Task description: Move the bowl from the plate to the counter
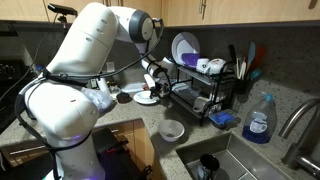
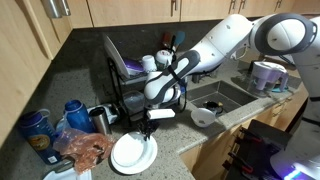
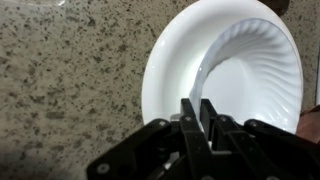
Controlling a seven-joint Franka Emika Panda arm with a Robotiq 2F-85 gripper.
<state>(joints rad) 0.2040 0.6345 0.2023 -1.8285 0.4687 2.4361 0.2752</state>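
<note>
gripper (image 3: pixel 197 118) clenched on the near rim of the ribbed white bowl (image 3: pixel 255 80), one finger inside, one outside. bowl sitting in the small white plate (image 3: pixel 165 75), plate flat on the speckled granite counter (image 3: pixel 70 80). lower edges of both hidden behind the gripper body in the wrist view. hard to tell bowl from plate in an exterior view (image 2: pixel 133 155), and grip too small to read there. arm (image 1: pixel 90 40) arched over from its base, forearm angled down, wrist aimed at the plate beside the dish rack (image 1: pixel 205 95). deeper whitish bowl (image 1: pixel 172 129) well apart, near the sink (image 1: pixel 230 160).
</note>
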